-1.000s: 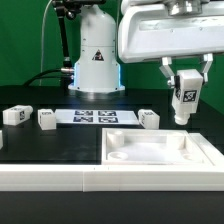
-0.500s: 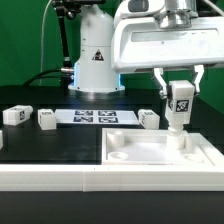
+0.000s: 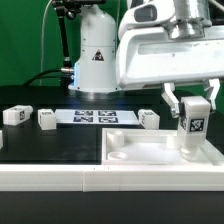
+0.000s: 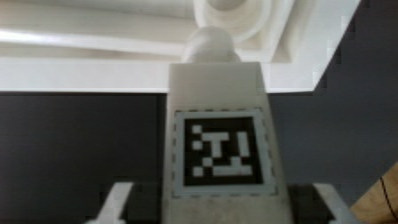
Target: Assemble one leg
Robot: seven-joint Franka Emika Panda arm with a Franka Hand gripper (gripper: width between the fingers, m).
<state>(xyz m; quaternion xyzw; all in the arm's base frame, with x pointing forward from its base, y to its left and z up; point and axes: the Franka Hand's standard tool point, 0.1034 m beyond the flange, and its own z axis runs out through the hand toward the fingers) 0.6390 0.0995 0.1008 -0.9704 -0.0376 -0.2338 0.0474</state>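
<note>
Two-finger gripper (image 3: 192,108) on the white arm was clamped on the leg. Its fingers (image 4: 118,203) sat tight against two opposite sides with no gap visible, and it touched nothing else. It hung over the black desk (image 3: 60,145) near the near edge, toward the exterior view's right.

Wide flat white plastic panel (image 3: 150,160) with a raised rim lay along that near edge, under the gripper. Thin flat white marker board (image 3: 95,116) sat mid-desk behind it, well apart from the gripper.

Small white square-section plastic leg (image 3: 190,142), black-and-white tag (image 3: 194,125) facing the exterior camera, was held upright. Long axis vertical, upper part in the jaws, narrow tip pointing down, so the leg ran straight below the gripper in line with it. One arm only, so no question of which is nearer.

Key relation: the round corner socket (image 4: 231,18), at the panel's near corner on the exterior view's right, lay right under the leg tip. Wrist view showed tip and socket roughly lined up. Couldn't tell whether the tip touched the socket or sat just above it.

Three more small white posts (image 3: 46,119) lay loose, flanking the marker board.

My read: insertion step. Next move looks like a straight push down, maybe a twist. Any tilt would likely jam the tip on the rim.
</note>
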